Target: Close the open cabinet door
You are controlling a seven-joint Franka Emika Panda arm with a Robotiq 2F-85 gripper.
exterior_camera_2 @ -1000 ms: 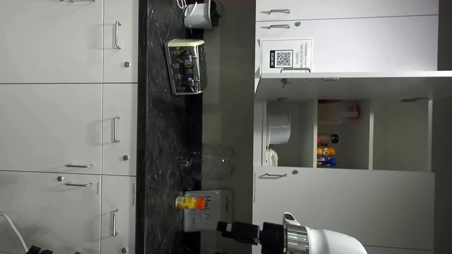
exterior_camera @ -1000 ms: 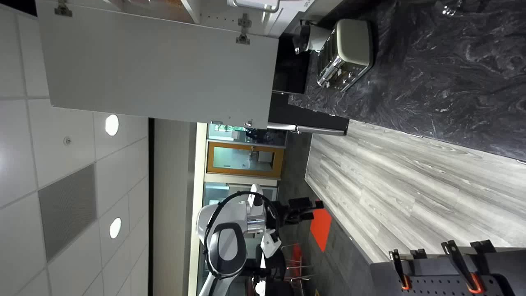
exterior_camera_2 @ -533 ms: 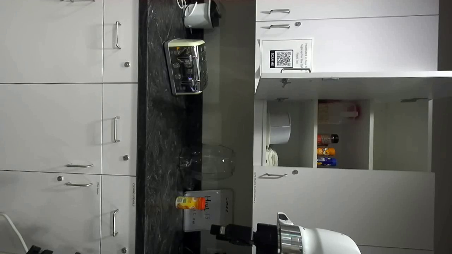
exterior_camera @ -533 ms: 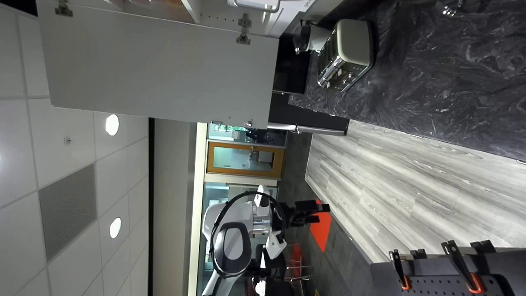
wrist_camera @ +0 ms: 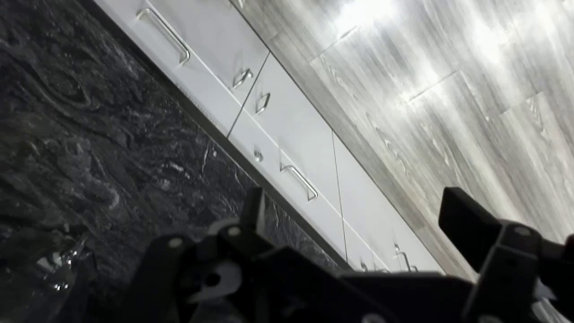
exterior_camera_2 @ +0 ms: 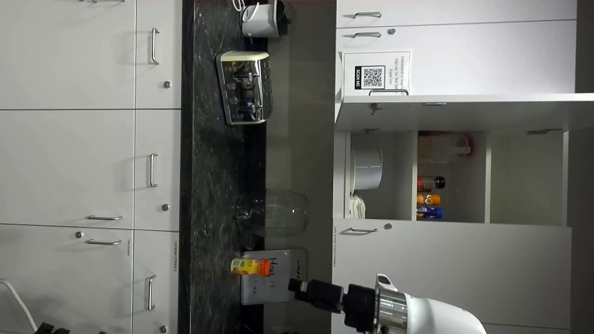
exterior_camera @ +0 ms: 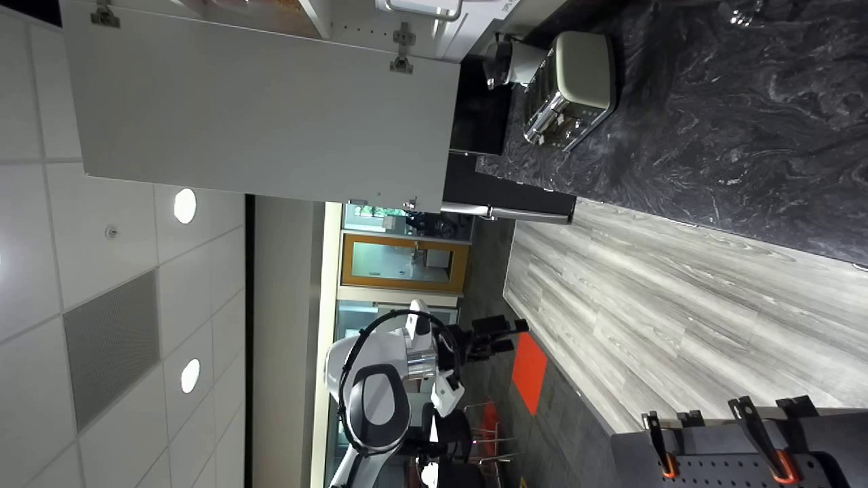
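Both exterior views lie sideways. The cabinet door [exterior_camera: 264, 115], a large pale grey panel, stands swung wide open. In an exterior view its edge [exterior_camera_2: 464, 98] juts out from the upper cabinet, and the shelves [exterior_camera_2: 415, 176] behind it show. Its handle [exterior_camera_2: 389, 92] is on the outer face. My gripper [exterior_camera: 518, 336] is well apart from the door, touching nothing. In an exterior view it [exterior_camera_2: 295, 285] is in front of the neighbouring closed cabinet and the counter. In the wrist view the gripper [wrist_camera: 354, 202] has its fingers wide apart with nothing between them. The door is out of the wrist view.
On the dark marbled counter [exterior_camera_2: 209, 162] stand a toaster [exterior_camera_2: 246, 88], a clear glass vessel [exterior_camera_2: 283, 211], a yellow bottle [exterior_camera_2: 250, 266] and a small whiteboard [exterior_camera_2: 283, 292]. A closed upper cabinet [exterior_camera_2: 455, 264] is beside the open one. Lower drawers [wrist_camera: 269, 152] run under the counter.
The arm dips lower at half a second ago, then is raised again now, with the gripper tilted slightly differently. The cabinet door has not moved.
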